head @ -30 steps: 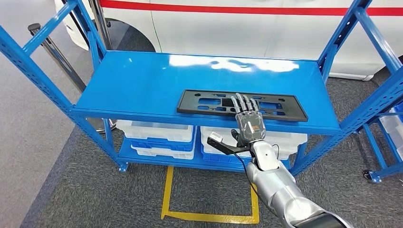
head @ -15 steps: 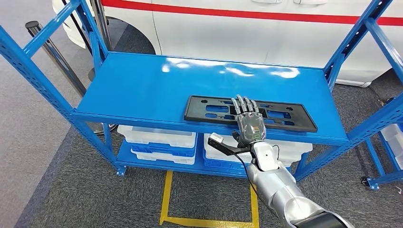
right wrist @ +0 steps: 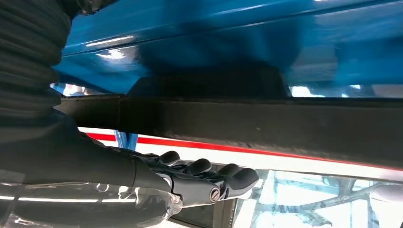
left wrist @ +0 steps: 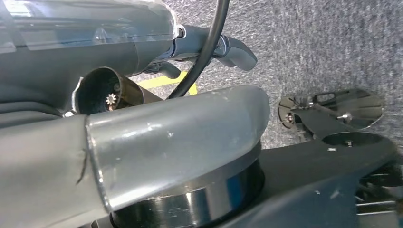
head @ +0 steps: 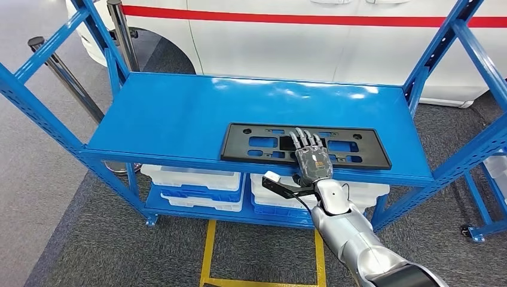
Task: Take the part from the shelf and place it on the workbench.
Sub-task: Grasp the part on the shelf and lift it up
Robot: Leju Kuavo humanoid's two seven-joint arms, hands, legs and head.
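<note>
Here the dark, segmented fingers (head: 305,140) of the right hand (head: 311,158) are stretched flat and slightly fanned just above the flat black plastic plate holder (head: 281,142), a long rectangular frame with rounded cut-outs and small holes through which blue shows. The fingers hover over its near middle part; whether the thumb hooks under the front edge I cannot tell from the head view. In the right wrist view the fingers (right wrist: 204,173) look straight and close together beside the dark edge of the frame (right wrist: 266,126), with nothing clasped, so the frame is not gripped. The back of the hand is a glossy grey shell, and behind it comes a smooth silver arm (head: 353,239) with a thin black cable running along it.

The frame rests on the glossy blue metal shelf board (head: 179,113), near its front edge and right of the middle, lying lengthwise along that edge. The board shines with soft white reflections. Perforated blue steel uprights (head: 36,104) carry it at the corners. Beneath it, on a lower board, sit white translucent plastic bins (head: 191,176) with blue contents. Behind the rack stands a white car body with a red stripe (head: 311,18). The floor is coarse grey carpet (head: 78,251), marked with yellow tape (head: 209,251).

The left wrist view shows rounded silver and dark casings over that carpet; some of the left hand's dark fingers can be made out there.
</note>
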